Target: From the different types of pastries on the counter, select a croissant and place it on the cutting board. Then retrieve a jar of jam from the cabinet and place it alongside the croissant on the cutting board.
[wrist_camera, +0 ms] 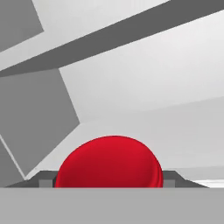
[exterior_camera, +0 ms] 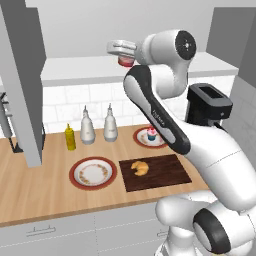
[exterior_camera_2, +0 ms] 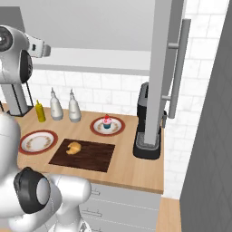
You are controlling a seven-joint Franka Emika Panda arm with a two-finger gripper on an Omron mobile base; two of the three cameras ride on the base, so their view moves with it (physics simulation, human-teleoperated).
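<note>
cabinet [exterior_camera: 100, 70] shelf, jam jar [exterior_camera: 125, 61] lid-toward-wrist in hand [exterior_camera: 121, 52]

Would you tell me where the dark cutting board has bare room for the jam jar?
The dark brown wooden cutting board is bare right of the golden croissant. Its left end is crowded: croissant, then the red-rimmed empty plate beside it.

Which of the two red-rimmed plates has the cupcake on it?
The far plate, next to the coffee machine, carries the pink-frosted cupcake. The nearer plate, left of the cutting board, has nothing on it.
</note>
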